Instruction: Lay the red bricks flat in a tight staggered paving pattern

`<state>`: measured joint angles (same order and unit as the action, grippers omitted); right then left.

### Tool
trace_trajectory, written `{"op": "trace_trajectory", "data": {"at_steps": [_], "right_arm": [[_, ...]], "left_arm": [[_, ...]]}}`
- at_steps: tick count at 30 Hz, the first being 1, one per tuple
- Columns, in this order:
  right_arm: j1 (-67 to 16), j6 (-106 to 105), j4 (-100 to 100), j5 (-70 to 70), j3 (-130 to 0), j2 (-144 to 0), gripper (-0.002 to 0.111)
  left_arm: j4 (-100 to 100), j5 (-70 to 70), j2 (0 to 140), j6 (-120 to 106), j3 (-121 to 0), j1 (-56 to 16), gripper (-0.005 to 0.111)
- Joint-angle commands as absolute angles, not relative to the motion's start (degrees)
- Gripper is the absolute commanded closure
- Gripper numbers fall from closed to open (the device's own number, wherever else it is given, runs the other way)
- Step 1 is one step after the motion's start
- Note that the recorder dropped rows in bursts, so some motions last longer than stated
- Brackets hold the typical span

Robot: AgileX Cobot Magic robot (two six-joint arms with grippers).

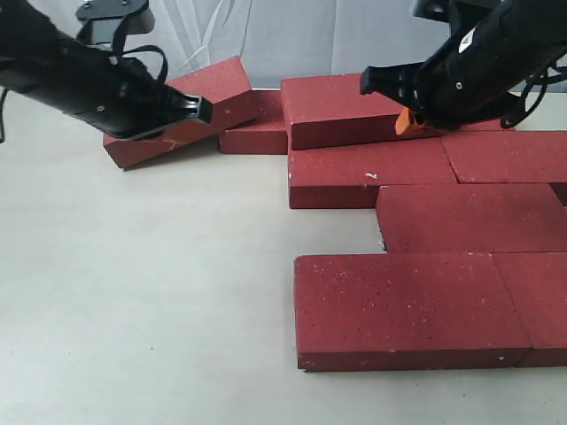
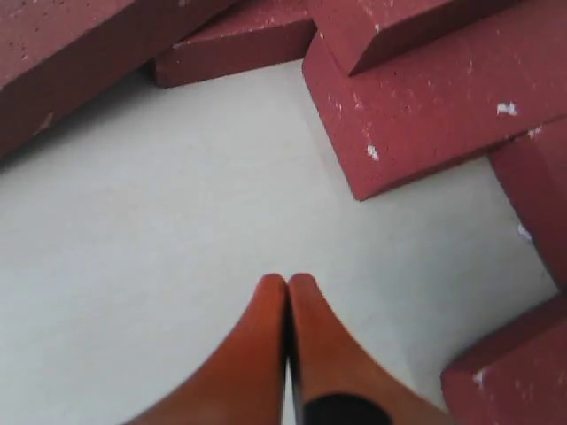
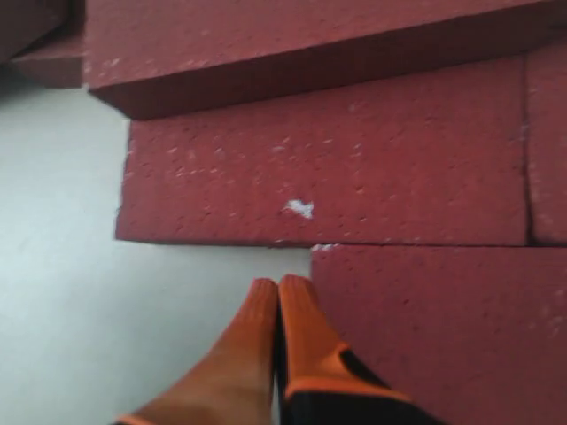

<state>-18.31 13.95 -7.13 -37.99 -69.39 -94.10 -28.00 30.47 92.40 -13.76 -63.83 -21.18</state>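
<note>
Several red bricks lie on the pale table (image 1: 151, 292). Flat ones form staggered rows at the right: a near brick (image 1: 399, 305), a middle brick (image 1: 469, 217) and a far brick (image 1: 368, 173). Another brick (image 1: 345, 111) rests aslant on top of the far row. At the left a brick (image 1: 213, 88) leans tilted, partly behind my left arm. My left gripper (image 1: 202, 109) (image 2: 286, 282) is shut and empty above bare table. My right gripper (image 1: 403, 121) (image 3: 278, 285) is shut and empty, hovering by the corner where the far brick (image 3: 328, 173) and the middle brick (image 3: 443, 328) meet.
A small part of one more brick (image 1: 257, 133) shows at the back between the tilted one and the stacked one. More flat bricks (image 1: 505, 155) (image 1: 540, 301) run off the right edge. A white curtain (image 1: 266, 35) hangs behind.
</note>
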Motion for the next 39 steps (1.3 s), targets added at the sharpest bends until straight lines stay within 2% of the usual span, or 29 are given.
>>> {"op": "trace_trajectory", "data": {"at_steps": [1,8,11,19,29,39], "right_arm": [[-13.85,13.54,0.0,-33.32,-69.3,-95.43,0.109],[-2.83,13.78,3.16,-25.39,-69.78,-101.25,0.109],[0.05,13.55,1.81,-24.04,-75.08,-106.95,0.109],[0.57,13.55,1.81,-23.01,-86.39,-116.75,0.109],[0.47,13.43,1.64,-21.69,-87.21,-121.47,0.109],[-2.16,9.9,1.53,-16.58,-87.21,-122.62,0.109]], "left_arm": [[-36.17,30.29,102.12,-17.32,-73.35,-21.2,0.107],[-45.94,27.18,115.03,-16.92,-85.84,-21.2,0.107],[-47.76,23.33,119.73,-16.92,-90.06,-21.2,0.107],[-49.37,22.27,128.84,-16.92,-100.5,-21.2,0.107],[-53.09,25.68,134.73,-16.51,-107.09,-21.3,0.107],[-52.85,25.41,134.85,-16.51,-107.12,-21.3,0.107]]}}
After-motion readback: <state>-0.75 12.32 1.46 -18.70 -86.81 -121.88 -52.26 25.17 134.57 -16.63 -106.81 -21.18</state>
